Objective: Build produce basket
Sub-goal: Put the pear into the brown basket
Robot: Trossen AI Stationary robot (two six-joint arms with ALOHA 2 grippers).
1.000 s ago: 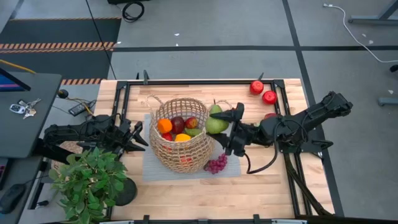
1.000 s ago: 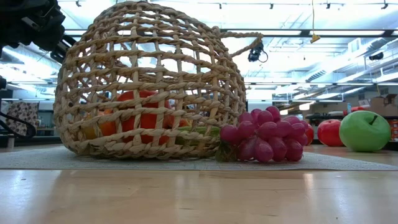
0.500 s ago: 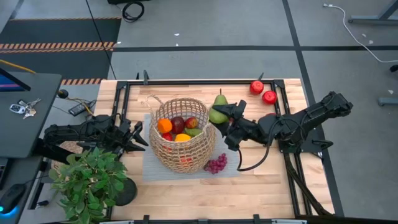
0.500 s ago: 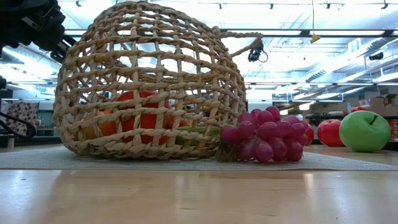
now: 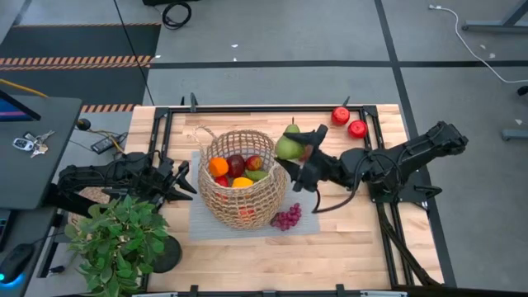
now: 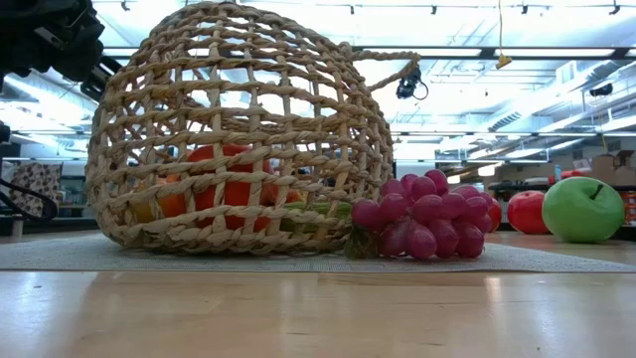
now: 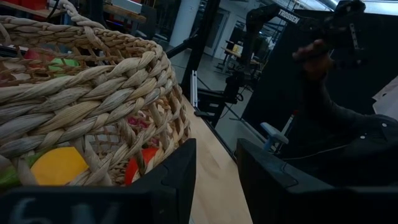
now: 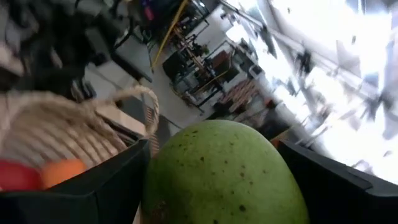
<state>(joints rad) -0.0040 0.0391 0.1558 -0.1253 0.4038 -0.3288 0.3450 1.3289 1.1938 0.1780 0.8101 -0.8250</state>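
Note:
The tan wicker basket (image 5: 242, 177) stands on a grey mat (image 5: 309, 223) and holds several fruits: oranges, dark red ones and a yellow one. My right gripper (image 5: 302, 157) hangs just right of the basket's rim, shut on a green pear (image 5: 287, 147). Purple grapes (image 5: 287, 217) lie on the mat against the basket's near right side. Two red apples (image 5: 340, 115) rest at the far right. My left gripper (image 5: 180, 180) waits left of the basket, part shut, with nothing between its fingers (image 7: 168, 180). My right gripper pinches the pear's wide body (image 8: 158, 180) between its two fingers, one on each side. The fingers come level from the table's right side. The pear is lifted clear of the table beside the basket's rim, its narrow stem end (image 5: 293, 129) pointing toward the far edge.
A potted green plant (image 5: 115, 239) stands at the near left corner. A green apple (image 6: 582, 209) and a red fruit (image 6: 527, 211) sit on the table beyond the grapes (image 6: 422, 224). A black frame (image 5: 264, 107) runs along the table's edges. Bare wood lies along the near edge.
My right gripper has turned at the wrist and swung the pear a little toward the far edge, beside the basket's right rim; the pear stays in the hold, clear of the table.

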